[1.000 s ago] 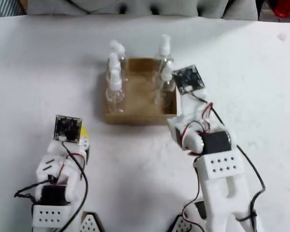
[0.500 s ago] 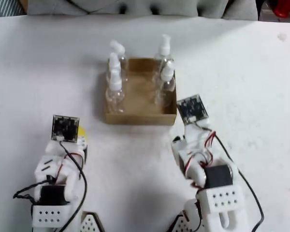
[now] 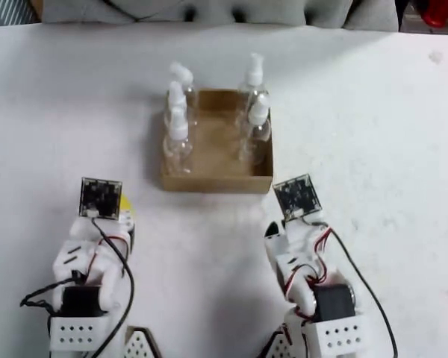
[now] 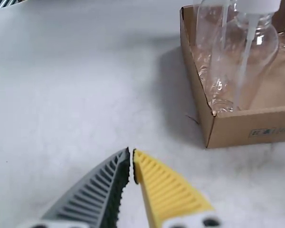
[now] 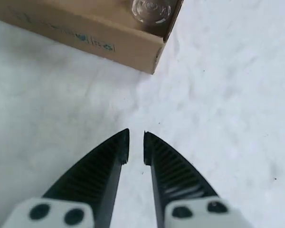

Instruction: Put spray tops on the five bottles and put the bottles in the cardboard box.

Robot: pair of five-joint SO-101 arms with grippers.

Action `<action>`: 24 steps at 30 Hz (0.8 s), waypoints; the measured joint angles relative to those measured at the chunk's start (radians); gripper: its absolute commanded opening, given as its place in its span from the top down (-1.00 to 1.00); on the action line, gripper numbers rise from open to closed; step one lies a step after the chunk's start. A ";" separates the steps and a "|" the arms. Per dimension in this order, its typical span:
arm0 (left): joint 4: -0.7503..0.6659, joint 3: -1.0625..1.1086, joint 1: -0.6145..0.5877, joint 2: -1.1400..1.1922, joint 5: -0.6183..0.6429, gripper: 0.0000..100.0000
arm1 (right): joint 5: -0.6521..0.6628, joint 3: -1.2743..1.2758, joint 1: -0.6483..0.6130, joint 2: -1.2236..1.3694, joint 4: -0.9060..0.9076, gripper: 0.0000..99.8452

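The cardboard box (image 3: 216, 175) stands at the table's middle. Several clear bottles with white spray tops stand in it: three along its left wall (image 3: 177, 138) and two along its right wall (image 3: 255, 123). My left gripper (image 4: 131, 156), one finger grey and one yellow, is shut and empty over the table, off the box's front left corner (image 4: 210, 124), where one bottle (image 4: 240, 52) shows. My right gripper (image 5: 136, 142) has black fingers a narrow gap apart, holds nothing, and hovers just short of the box's front right corner (image 5: 154, 56).
Both arms are folded back near the table's front edge, the left arm (image 3: 89, 261) at lower left and the right arm (image 3: 310, 268) at lower right. White tabletop (image 3: 373, 127) lies around the box. A grey padded edge runs along the far side.
My right arm has drawn back from the box's right side toward the front edge of the table. The left arm has barely shifted. The bottles have stayed put.
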 measured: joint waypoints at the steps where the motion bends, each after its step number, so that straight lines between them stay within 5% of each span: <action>1: 0.000 0.000 0.000 0.000 0.000 0.95 | 0.000 0.014 0.000 -0.025 0.002 0.97; 16: 0.133 0.000 0.000 0.000 -0.002 0.95 | 0.000 0.138 0.074 -0.170 0.055 0.97; 24: 0.249 0.000 0.000 0.000 -0.130 0.95 | 0.000 0.173 0.089 -0.164 0.063 0.97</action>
